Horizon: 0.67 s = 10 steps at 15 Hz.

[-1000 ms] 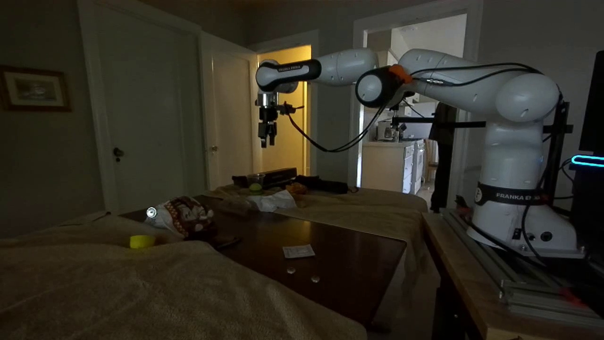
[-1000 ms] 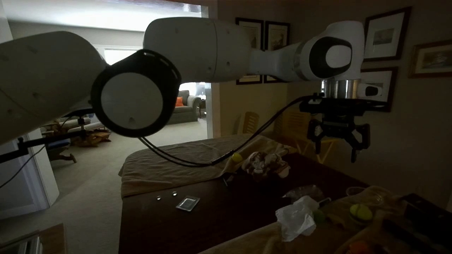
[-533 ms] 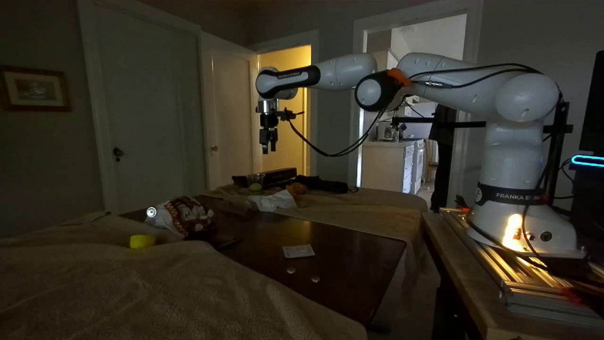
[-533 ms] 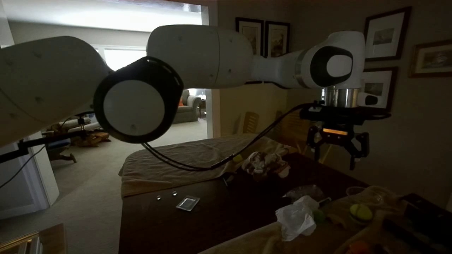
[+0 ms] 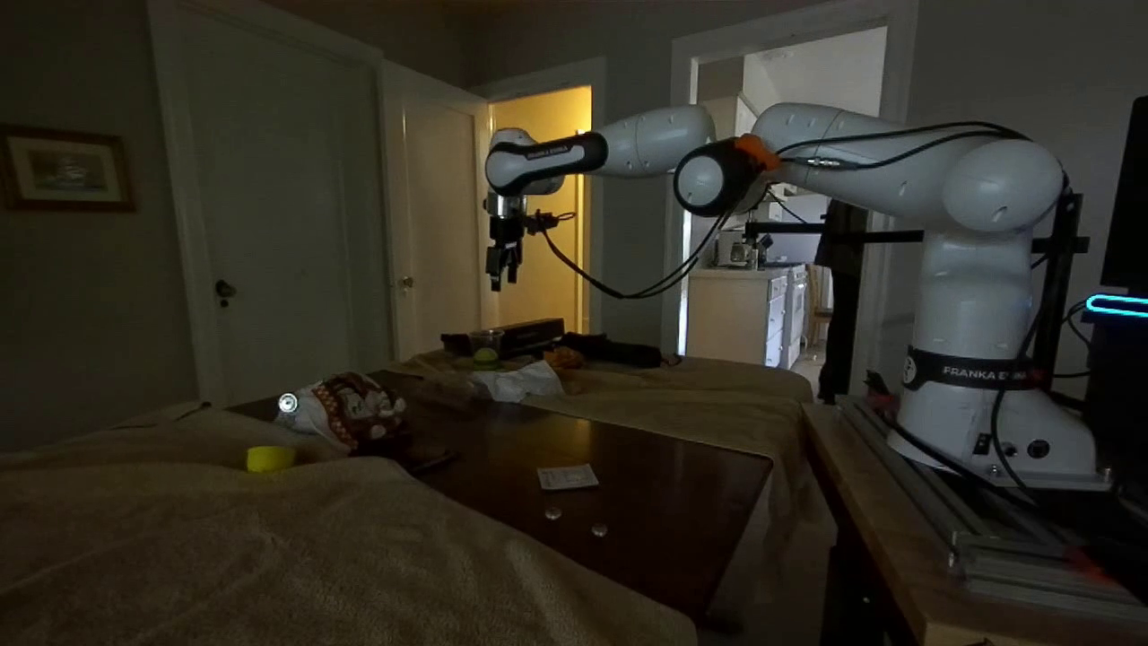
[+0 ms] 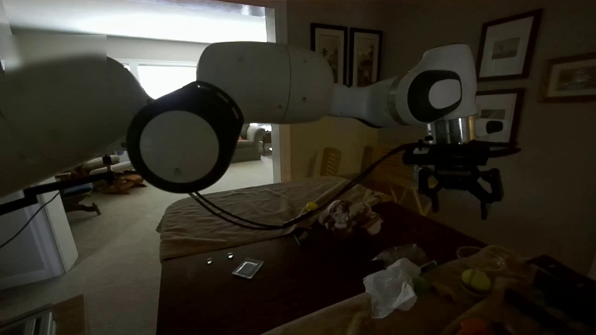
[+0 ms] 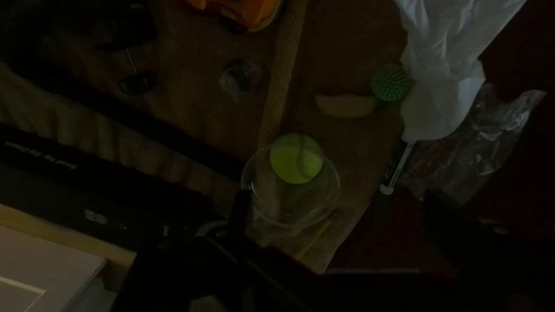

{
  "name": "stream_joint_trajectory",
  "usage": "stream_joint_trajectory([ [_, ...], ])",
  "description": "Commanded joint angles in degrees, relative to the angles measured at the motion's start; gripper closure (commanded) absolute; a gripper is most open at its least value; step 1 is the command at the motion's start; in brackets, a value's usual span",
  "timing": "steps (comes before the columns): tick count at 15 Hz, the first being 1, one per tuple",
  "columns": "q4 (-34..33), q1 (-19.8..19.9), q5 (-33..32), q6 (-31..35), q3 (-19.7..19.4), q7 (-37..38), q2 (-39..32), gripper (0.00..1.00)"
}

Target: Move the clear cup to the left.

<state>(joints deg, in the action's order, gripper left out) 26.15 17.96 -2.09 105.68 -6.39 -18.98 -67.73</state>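
Evidently the jaws are hanging wide apart in the wrist view: one is standing just left of mid-frame, the clear cup (image 7: 289,197) is resting near centre, well beneath them and closer to that side, and the other is standing lower right. Centring is probably calling for a frame-left shift before descending.

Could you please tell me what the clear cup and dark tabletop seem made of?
Clear cup: smooth, probably plastic, being transparent with a thin rim; glass is possible. Dark tabletop: glossy, likely varnished wood, given its brown colour and soft reflection.
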Motion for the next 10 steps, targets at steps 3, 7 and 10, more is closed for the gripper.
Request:
stream_joint_trajectory([
  [3,-1.5,-0.69,-1.34,0.26,0.36,0.84,-1.56,0.0],
  [7,-1.84,-0.72,-1.39,1.36,0.06,2.12,-2.1,0.0],
  [10,-2.03,-0.51,-1.16,2.9,0.52,1.47,-2.9,0.0],
])
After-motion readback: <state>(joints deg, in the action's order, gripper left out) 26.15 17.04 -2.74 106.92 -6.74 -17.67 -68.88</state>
